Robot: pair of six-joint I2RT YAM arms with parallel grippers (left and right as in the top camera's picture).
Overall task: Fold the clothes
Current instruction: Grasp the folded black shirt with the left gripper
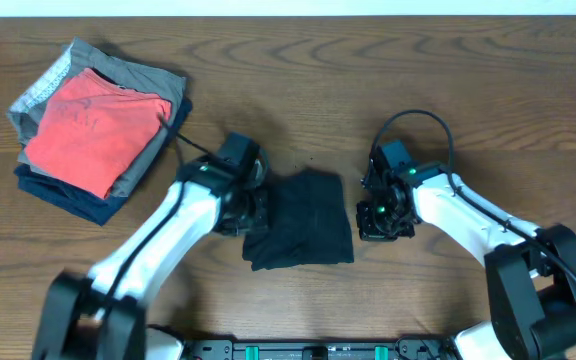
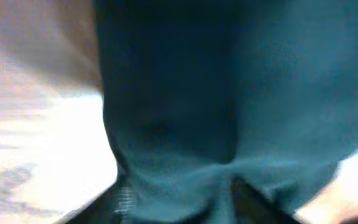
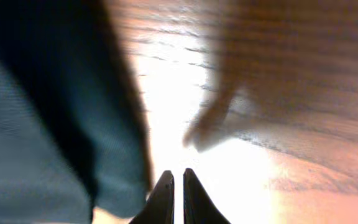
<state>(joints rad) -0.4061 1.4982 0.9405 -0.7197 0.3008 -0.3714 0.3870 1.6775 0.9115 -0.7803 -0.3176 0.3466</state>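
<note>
Shirt: black, folded on desk
My left hand: at its edge; half open
My right hand: narrow, empty

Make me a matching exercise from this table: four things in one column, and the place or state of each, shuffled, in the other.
Things:
1. black shirt
2. red garment
3. navy garment
4. right claw

Places or states:
A. shut, over the bare table
B. bottom of the pile at the far left
C. folded, in the middle of the table
D. top of that pile

Pairs: 1-C, 2-D, 3-B, 4-A.
</note>
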